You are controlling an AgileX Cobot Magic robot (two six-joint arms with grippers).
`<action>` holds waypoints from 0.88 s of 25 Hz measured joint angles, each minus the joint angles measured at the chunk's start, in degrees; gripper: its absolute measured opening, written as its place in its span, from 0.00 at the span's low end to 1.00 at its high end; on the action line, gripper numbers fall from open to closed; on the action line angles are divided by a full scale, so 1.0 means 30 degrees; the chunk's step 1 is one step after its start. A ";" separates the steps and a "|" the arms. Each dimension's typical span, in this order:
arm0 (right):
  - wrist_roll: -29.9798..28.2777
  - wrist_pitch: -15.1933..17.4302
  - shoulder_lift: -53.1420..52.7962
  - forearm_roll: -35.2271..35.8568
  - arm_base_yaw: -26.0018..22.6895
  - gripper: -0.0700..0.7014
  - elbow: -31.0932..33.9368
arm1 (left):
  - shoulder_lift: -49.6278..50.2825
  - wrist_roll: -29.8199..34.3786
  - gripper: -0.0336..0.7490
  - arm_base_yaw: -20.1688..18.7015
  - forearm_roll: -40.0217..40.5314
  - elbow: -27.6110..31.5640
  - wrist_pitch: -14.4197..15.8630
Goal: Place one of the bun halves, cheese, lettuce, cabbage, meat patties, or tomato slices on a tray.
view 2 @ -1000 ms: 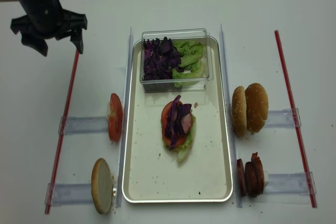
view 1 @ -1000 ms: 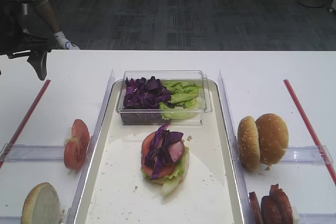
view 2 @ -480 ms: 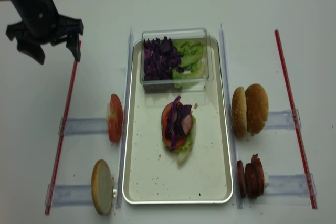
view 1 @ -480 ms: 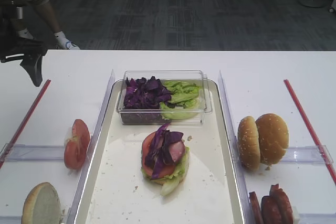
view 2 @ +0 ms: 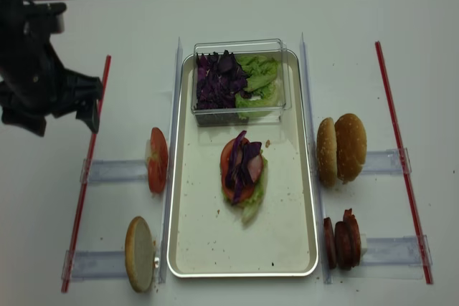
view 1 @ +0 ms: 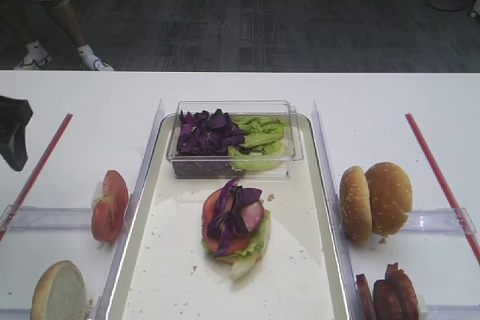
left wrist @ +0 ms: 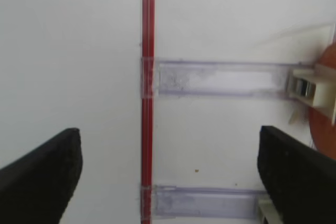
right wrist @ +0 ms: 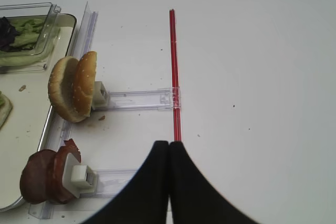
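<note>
Stack sits mid-tray, both tools empty.

We see the left tool (view 2: 51, 114) with jaws spread wide, hovering over the counter (view 2: 237, 12) by the left red strip (view 2: 92, 150), holding nothing. The right tool (right wrist: 169, 150) has its jaws pressed together on nothing, held back from the right red strip (right wrist: 174, 72). On the tray (view 2: 287, 241) the stack shows a bun half at the bottom, lettuce, a tomato slice (view 2: 231, 174), a meat patty (view 2: 253, 170), and cabbage (view 2: 238, 159) on top. The clear tub (view 2: 239, 80) at the tray's far end holds more cabbage and lettuce. Off the tray: tomato slices (view 2: 157, 160) and one bun half (view 2: 139, 254) to the left, bun halves (view 2: 342, 148) and meat patties (view 2: 341, 240) to the right, all standing on edge in clear holders.
</note>
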 joint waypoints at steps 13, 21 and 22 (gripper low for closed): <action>0.0000 0.0000 0.0000 0.0000 0.0000 0.14 0.0000 | -1.0755 0.0031 0.84 0.0000 0.0000 0.7460 -0.0261; -0.0034 0.0000 0.0000 0.0000 0.0000 0.14 0.0000 | -1.7093 0.0031 0.84 0.0000 0.0042 0.9592 0.1362; -0.0034 0.0000 0.0000 0.0000 0.0000 0.14 0.0000 | -1.7952 0.0031 0.84 0.0000 0.0087 0.9810 0.1465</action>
